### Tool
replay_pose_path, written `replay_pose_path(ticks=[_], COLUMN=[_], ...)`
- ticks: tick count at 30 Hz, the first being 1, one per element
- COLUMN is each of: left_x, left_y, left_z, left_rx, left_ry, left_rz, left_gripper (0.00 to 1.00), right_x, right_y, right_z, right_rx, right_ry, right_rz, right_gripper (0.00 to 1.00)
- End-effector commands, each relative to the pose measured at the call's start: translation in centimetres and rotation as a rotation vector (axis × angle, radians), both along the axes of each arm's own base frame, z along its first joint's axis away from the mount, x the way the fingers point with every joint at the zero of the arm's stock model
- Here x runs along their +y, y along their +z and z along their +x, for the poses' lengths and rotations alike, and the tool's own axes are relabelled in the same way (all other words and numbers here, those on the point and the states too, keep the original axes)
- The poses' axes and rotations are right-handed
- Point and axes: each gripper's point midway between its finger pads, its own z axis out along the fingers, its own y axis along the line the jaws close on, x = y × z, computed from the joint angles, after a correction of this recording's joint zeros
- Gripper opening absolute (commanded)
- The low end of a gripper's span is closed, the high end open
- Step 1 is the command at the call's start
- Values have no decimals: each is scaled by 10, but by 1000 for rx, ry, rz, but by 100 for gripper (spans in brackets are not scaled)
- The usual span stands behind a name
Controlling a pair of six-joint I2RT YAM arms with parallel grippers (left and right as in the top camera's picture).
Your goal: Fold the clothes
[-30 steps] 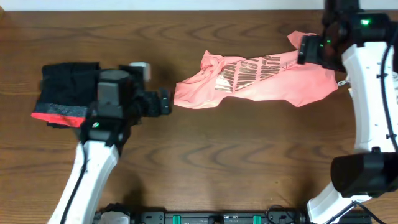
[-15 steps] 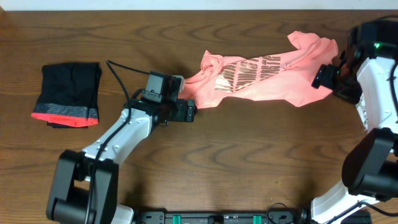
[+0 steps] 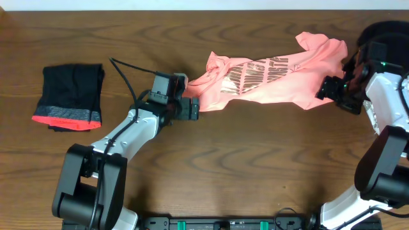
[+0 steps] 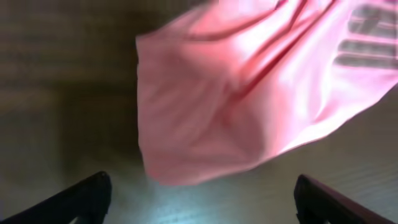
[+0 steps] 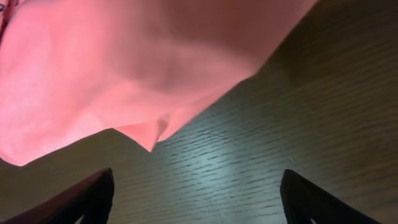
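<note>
Salmon-pink garment (image 3: 268, 80): lies loose and creased on the upper right part of the surface (image 3: 223, 160), stretched out from left to right. Pale printed lettering faces up. Its left end narrows to a bunched tip and its right end is broader.

Black garment with a red-grey band (image 3: 70, 96): sits folded at the far left of the surface, band along its near edge. It is well apart from the pink one and from both arms.

Left gripper (image 3: 190, 108): is down at the pink garment's left tip with its jaws spread wide, holding nothing. In the left wrist view the two dark fingertips (image 4: 87, 196) stand far apart at the bottom corners. The rounded pink edge hangs just ahead of them and clear of both.

Right gripper (image 3: 326, 89): is at the lower right edge of the pink garment with its jaws likewise wide apart and empty. In the right wrist view a pointed fold of pink cloth comes down toward the gap. Bare wood grain shows between the fingers (image 5: 87, 196), and neither one touches the fabric.

Contact from above: each gripper overlaps the cloth's outline, and only the wrist views show the small gap.

Cable (image 3: 124, 70): a black lead arcs from the left arm across the wood between the two garments.
</note>
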Motion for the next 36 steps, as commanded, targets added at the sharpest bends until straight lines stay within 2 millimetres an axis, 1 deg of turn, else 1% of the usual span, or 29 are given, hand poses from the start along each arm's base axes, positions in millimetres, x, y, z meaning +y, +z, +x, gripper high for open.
replay_pose_path(ticks=[1, 4, 7, 9, 17, 19, 24, 28, 33, 36], left_x=[-6, -8, -5, -1, -2, -4, -18, -25, -27, -27], left_y=[10, 11, 6, 0, -32, -32, -24, -21, -21, -21], left_z=[13, 15, 14, 14, 11, 13, 19, 17, 15, 15], left_rx=[-59, -71, -60, -51, 12, 7, -28, -23, -1, 0], left_ry=[-6, -9, -1, 11, 7, 3, -33, -57, -38, -34], left_rz=[4, 0, 16, 35, 47, 39, -31, -68, -97, -99], left_gripper=[89, 90, 94, 95, 97, 97, 97, 84, 78, 68], right_x=[-4, -7, -9, -11, -8, -7, -7, -8, -8, -8], right_y=[-2, -2, -2, -2, -3, -3, -3, -3, -3, -3], right_z=[-5, -6, -7, -9, -15, -16, -15, -15, -15, -15], right_rx=[10, 10, 13, 18, 42, 47, 45, 45, 45, 45], right_ry=[-24, -44, -48, -53, -53, -53, -53, -54, -54, -53], right_rz=[27, 36, 37, 38, 50, 51, 51, 51, 51, 50], right_gripper=[82, 83, 83, 83, 83, 83, 82, 82, 81, 81])
